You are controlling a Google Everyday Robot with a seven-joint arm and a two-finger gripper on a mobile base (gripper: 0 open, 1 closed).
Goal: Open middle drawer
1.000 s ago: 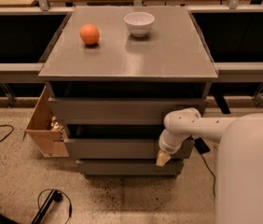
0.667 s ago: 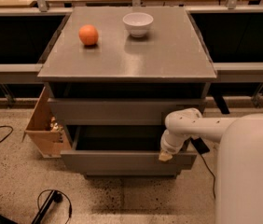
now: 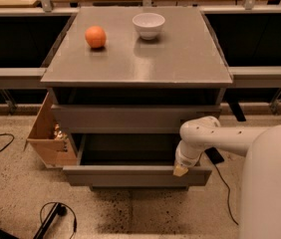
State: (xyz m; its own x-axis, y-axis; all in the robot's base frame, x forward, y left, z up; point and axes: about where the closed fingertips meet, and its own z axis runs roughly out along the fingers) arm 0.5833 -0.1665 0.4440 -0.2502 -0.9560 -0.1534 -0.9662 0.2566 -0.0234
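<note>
The middle drawer [image 3: 130, 175] is a wide plain grey drawer in a grey cabinet. It is pulled out, and its dark grey box interior [image 3: 125, 148] shows from above. The taller top drawer front [image 3: 130, 117] sits above it, slightly pulled out. My gripper [image 3: 181, 170] hangs from the white arm at the right end of the middle drawer's front rim, with its tan fingertip over the top edge of the panel. The lowest front is hidden under the open drawer.
An orange [image 3: 95, 36] and a white bowl [image 3: 149, 25] sit on the grey cabinet top [image 3: 180, 59]. A cardboard box [image 3: 48, 136] stands against the cabinet's left side. Black cables [image 3: 56, 215] lie on the speckled floor at the left. My white body fills the lower right.
The middle drawer has slid out toward me, from nearly flush to well open. My gripper has moved back with its front panel.
</note>
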